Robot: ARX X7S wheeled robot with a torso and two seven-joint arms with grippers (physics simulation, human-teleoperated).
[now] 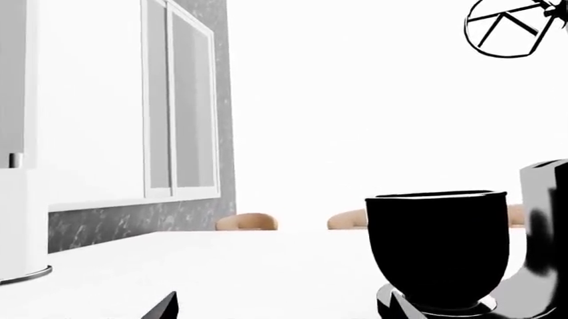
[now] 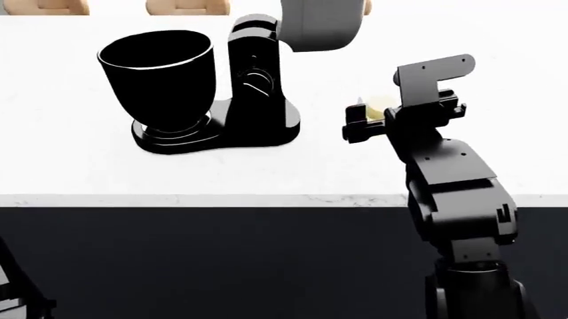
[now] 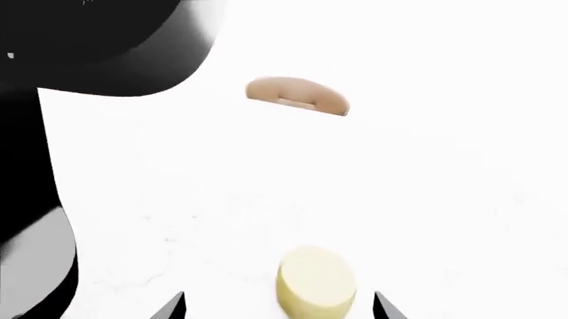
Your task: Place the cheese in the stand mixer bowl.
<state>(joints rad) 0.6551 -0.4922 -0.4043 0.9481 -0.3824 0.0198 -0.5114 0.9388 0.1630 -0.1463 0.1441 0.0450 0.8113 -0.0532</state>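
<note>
The right arm [image 2: 453,193] is glossy black throughout, built of chunky faceted segments dotted with small screw heads. A flat angular black bracket [image 2: 432,76] tops its wrist. The right pincer [image 2: 358,124] is black too, its fingertips [image 3: 169,307] thin, dark, pointed wedges.

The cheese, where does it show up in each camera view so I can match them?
Head view: cheese right of the mixer, partly behind the right gripper.
Right wrist view: cheese near the bottom, between the fingertips.
Left wrist view: not in it.
Shared landmark: the black mixer body.
</note>
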